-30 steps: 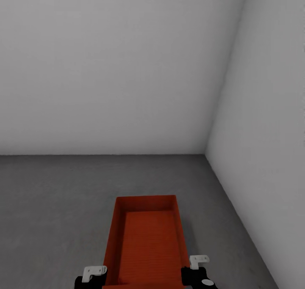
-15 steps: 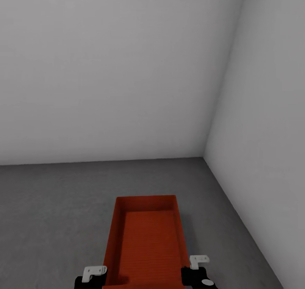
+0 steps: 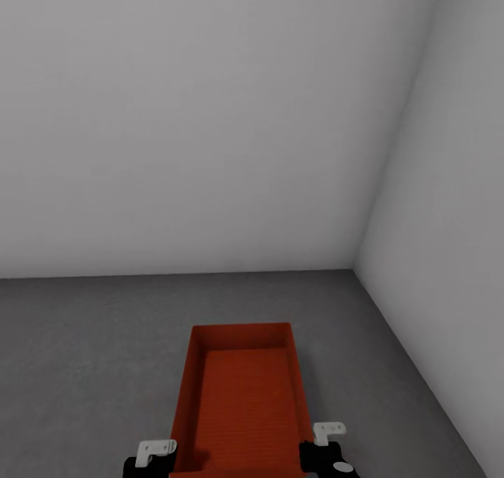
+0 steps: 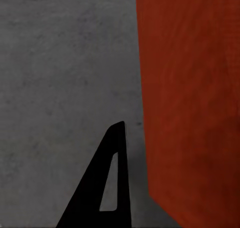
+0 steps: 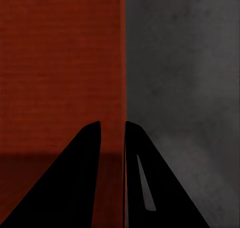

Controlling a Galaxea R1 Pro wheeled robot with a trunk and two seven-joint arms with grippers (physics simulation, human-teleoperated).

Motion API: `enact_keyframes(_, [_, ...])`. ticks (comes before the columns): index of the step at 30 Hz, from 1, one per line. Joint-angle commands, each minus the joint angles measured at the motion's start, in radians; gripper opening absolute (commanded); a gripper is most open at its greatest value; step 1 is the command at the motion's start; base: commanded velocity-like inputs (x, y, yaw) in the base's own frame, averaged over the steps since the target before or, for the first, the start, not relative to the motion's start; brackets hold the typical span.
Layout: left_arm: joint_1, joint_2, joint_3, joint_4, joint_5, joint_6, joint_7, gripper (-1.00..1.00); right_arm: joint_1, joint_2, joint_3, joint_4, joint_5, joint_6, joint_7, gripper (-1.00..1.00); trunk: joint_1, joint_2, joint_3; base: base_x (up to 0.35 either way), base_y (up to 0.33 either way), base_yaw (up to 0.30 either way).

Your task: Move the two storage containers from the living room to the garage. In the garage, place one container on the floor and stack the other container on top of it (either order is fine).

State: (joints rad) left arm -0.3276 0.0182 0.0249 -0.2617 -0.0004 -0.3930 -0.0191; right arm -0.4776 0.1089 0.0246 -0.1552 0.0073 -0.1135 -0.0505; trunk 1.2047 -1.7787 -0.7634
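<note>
Bare garage-like room indicated: plain pale grey walls (image 3: 210, 114) met at corner, dark grey rough concrete floor (image 3: 84, 352) seen below. Same mottled concrete seen in both wrist views. Single orange-red storage container (image 3: 241, 401) seen above floor.

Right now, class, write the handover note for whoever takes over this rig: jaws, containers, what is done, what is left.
Right gripper: jaws shut on one long wall of the storage container, one finger inside, one outside.
Left gripper: at the opposite wall; one finger is outside it, so the grip cannot be confirmed.
Container: open side up, empty, apparently held well above the grey floor, near a corner of pale walls.
Done: one container is in the garage.
Left: set it down, then stack it with the other.
</note>
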Motion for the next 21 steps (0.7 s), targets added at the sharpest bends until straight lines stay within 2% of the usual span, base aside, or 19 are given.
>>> enact_keyframes(1, [-0.001, 0.0, 0.009, 0.001, 0.004, -0.003, 0.001, -1.0, -0.001, 0.0, -0.003, 0.0, 0.002, -0.003, -0.007, -1.0, 0.0, 0.0, -0.001, 0.299, 0.181, 0.002])
enact_keyframes(12, [-0.001, 0.0, 0.009, 0.001, 0.004, -0.003, 0.001, -1.0, -0.001, 0.0, -0.003, 0.0, 0.002, -0.003, -0.006, -1.0, 0.0, 0.0, -0.001, 0.287, 0.16, 0.0])
enact_keyframes(21, [-0.001, 0.0, 0.009, 0.001, 0.004, -0.003, 0.002, -1.0, -0.001, 0.0, -0.003, 0.0, 0.002, -0.003, -0.006, -1.0, 0.0, 0.0, -0.001, 0.051, 0.017, 0.0])
